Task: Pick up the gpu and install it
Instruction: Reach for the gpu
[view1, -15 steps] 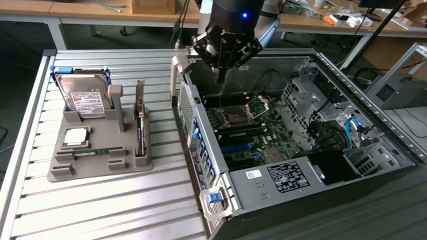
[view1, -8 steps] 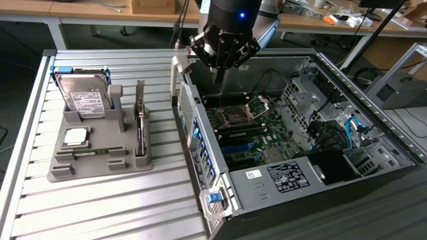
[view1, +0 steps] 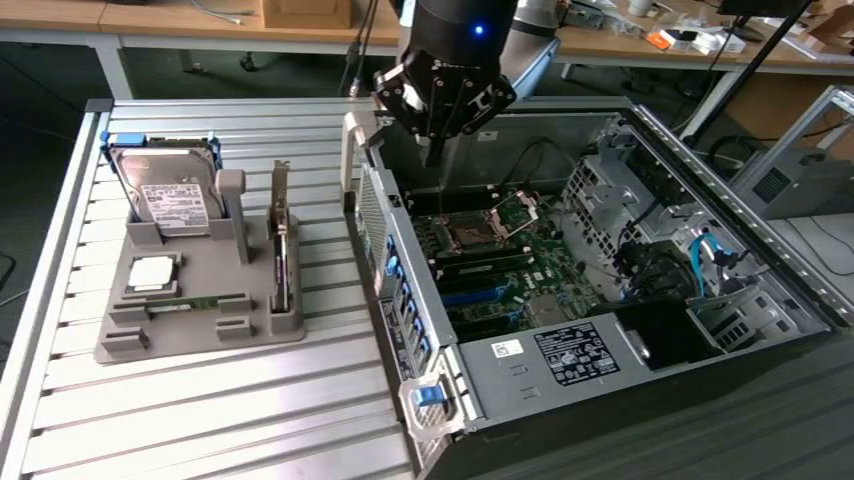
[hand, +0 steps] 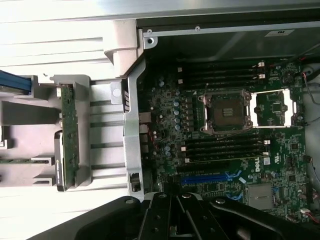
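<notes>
The gpu (view1: 280, 250) stands on edge in a slot of the grey holder (view1: 200, 335), on the exterior view's left, with its silver bracket at the far end. The wrist view catches it edge-on as a thin green-edged card (hand: 69, 135). My gripper (view1: 430, 150) hangs over the open computer case (view1: 561, 380), well to the right of the gpu in the exterior view. Its fingers (hand: 165, 215) are shut together with nothing between them.
The holder also carries a silver hard drive (view1: 171, 200), a square processor chip (view1: 151, 272) and a narrow memory stick (view1: 200, 302). Inside the case lie the motherboard (hand: 235, 150), its open processor socket (hand: 225, 110) and a blue card slot (hand: 210, 177). The slatted metal table (view1: 200, 420) surrounds both.
</notes>
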